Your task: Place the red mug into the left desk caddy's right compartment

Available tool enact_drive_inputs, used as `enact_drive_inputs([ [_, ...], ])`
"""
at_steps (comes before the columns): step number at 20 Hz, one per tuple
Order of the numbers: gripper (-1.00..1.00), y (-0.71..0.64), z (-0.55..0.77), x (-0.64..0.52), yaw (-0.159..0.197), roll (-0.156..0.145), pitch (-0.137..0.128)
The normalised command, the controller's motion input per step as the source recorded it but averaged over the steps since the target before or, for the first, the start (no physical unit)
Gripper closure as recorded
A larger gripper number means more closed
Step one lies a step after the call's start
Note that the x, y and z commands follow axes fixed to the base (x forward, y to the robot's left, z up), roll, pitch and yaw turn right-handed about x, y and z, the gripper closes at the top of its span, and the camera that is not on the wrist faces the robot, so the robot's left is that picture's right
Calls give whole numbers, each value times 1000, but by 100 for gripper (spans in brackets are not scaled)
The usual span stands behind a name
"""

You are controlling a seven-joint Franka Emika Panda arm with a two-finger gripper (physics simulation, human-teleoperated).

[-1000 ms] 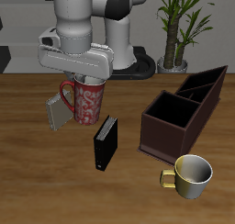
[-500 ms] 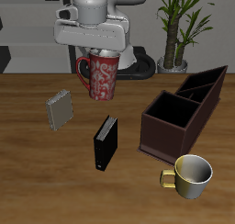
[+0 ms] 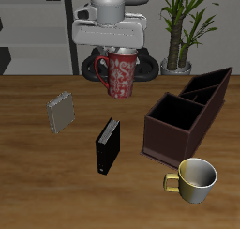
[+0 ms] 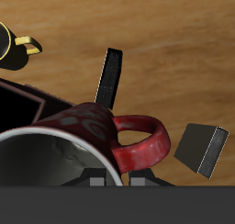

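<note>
Lifted higher and carried sideways toward the caddy side since a second ago: red mug (image 3: 119,75) now up off the desk (image 3: 37,176), clamped in the hand (image 3: 114,51) at the rim. Hand clenched on mug rim, handle sticking out sideways in wrist view (image 4: 138,145). Going left to right on the desk: small grey box (image 3: 61,112) lying tilted, black book (image 3: 108,145) standing upright, then left desk caddy (image 3: 176,128) with tall walls, cream-and-gold mug (image 3: 192,178) just in front of it. Pickup done, lift done. Left to do: finish carry over to caddy, line up above its right compartment, lower in, release. Mug not yet over caddy, well apart from it. Roughly halfway, judging by position.
</note>
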Motion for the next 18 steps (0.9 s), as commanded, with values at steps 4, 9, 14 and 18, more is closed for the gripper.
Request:
enact_drive_inputs([
  [4,100,427,21,-193,40,27,-25],
  [9,100,661,-74,-165,72,77,-11],
  [14,100,539,-6,2,53,61,-16],
  [18,100,158,15,232,-19,-28,6],
])
